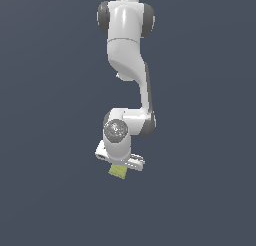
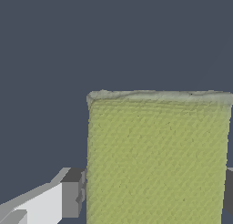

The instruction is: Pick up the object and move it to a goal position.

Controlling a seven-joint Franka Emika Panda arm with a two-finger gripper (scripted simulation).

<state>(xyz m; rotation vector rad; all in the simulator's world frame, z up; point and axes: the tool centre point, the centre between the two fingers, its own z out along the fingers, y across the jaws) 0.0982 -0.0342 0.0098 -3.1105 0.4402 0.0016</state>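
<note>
The object is a small flat yellow-green block [image 1: 118, 171] with a speckled, sponge-like surface. In the exterior view it sits directly under my white gripper [image 1: 120, 168], between the fingers. In the wrist view the block [image 2: 157, 159] fills the lower right of the picture. One grey fingertip pad [image 2: 73, 193] presses its one side, and the other pad [image 2: 229, 191] shows at the picture's edge on its opposite side. My gripper [image 2: 152, 193] is shut on the block. Whether the block touches the dark surface below cannot be told.
A plain dark blue-grey surface [image 1: 50, 190] surrounds the arm in both views. The white arm [image 1: 127, 55] rises above the gripper. No other objects or goal marker show.
</note>
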